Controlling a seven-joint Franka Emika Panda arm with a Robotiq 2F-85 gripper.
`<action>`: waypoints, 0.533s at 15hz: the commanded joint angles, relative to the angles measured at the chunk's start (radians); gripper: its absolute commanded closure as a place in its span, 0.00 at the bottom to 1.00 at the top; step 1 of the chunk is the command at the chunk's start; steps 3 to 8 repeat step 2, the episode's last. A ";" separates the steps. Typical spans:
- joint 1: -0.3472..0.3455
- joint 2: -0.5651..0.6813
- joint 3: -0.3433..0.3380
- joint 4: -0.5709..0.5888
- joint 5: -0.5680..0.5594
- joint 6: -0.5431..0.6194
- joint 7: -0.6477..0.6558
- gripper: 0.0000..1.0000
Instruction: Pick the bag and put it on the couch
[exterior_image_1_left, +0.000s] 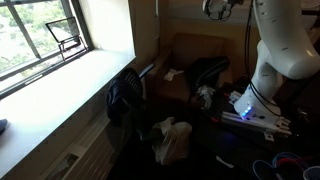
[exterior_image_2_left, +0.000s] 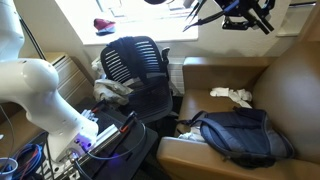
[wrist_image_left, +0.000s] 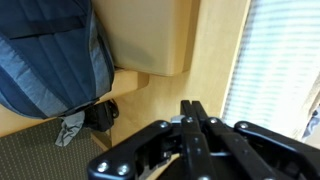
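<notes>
The bag is a dark blue-grey backpack (exterior_image_2_left: 240, 135) lying on the seat of the brown couch (exterior_image_2_left: 290, 80). It shows in both exterior views (exterior_image_1_left: 210, 70) and at the top left of the wrist view (wrist_image_left: 50, 55). My gripper (wrist_image_left: 192, 106) is shut and empty, its two black fingers pressed together. It hangs high above the couch, well apart from the bag, at the top edge of both exterior views (exterior_image_1_left: 222, 8) (exterior_image_2_left: 225, 15). The couch back (exterior_image_1_left: 190, 48) stands behind the bag.
A black office chair (exterior_image_2_left: 135, 65) (exterior_image_1_left: 125, 95) stands beside the couch under the window (exterior_image_1_left: 40, 35). A white cloth (exterior_image_2_left: 232, 95) lies on the couch seat. A white plastic bag (exterior_image_1_left: 172, 140) hangs on the chair's arm. The robot base (exterior_image_1_left: 265, 113) and cables are close by.
</notes>
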 joint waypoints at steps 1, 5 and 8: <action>-0.011 -0.008 0.007 0.005 -0.047 0.008 0.052 0.88; -0.013 0.001 0.007 0.008 -0.047 0.008 0.064 0.82; -0.013 0.001 0.007 0.008 -0.047 0.008 0.064 0.82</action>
